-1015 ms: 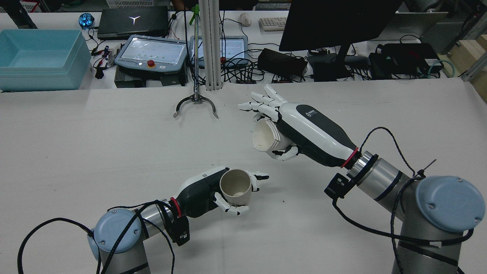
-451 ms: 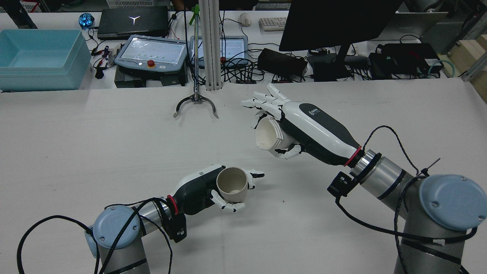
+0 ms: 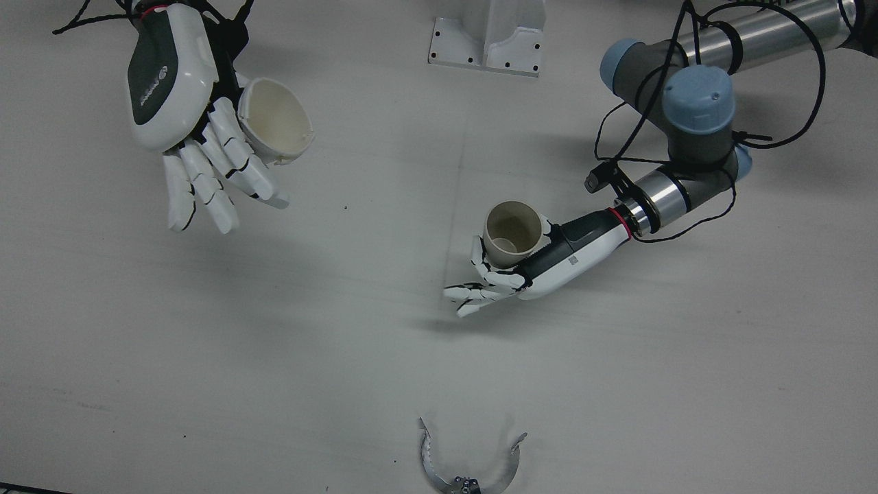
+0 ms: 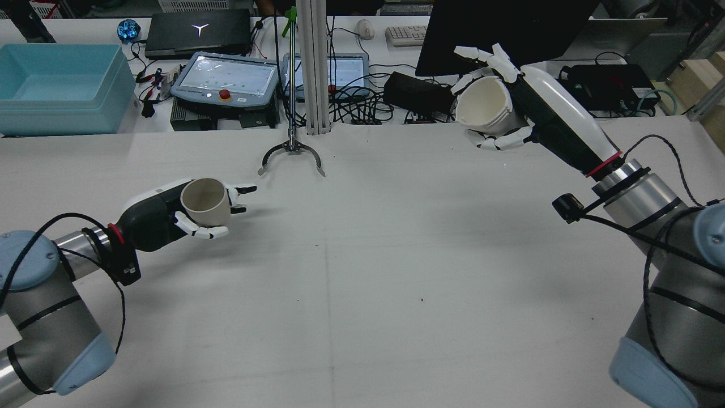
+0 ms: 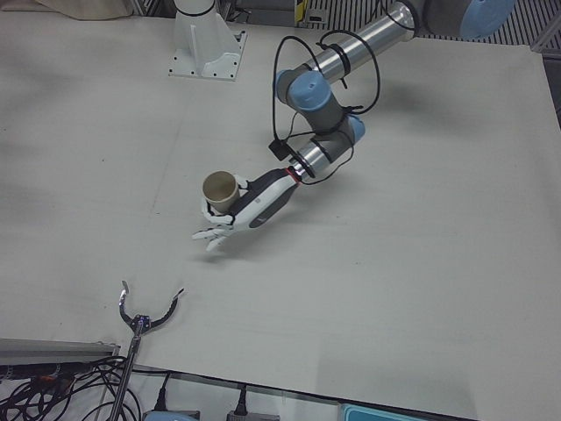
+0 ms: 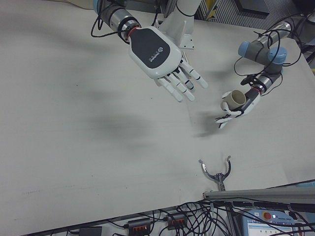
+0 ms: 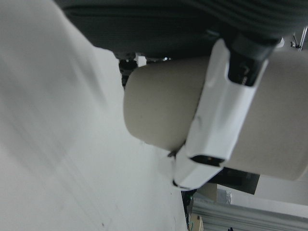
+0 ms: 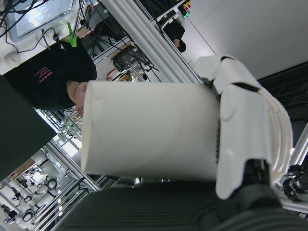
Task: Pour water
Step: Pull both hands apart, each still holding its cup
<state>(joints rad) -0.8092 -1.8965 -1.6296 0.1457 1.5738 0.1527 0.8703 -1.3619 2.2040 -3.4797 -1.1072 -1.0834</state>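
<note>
Each hand [image 3: 542,264] [image 3: 185,103] grips a cup [image 3: 511,233] [image 3: 274,130] — well apart

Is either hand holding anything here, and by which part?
Yes. The left hand holds a beige paper cup by its side wall, upright. The right hand holds a white paper cup by its side wall, tilted.

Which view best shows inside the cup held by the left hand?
The front view: it looks almost straight down into the beige cup in the left hand, showing its bottom. Rear and left-front views see its mouth obliquely; the left hand view shows only its outer wall.
</note>
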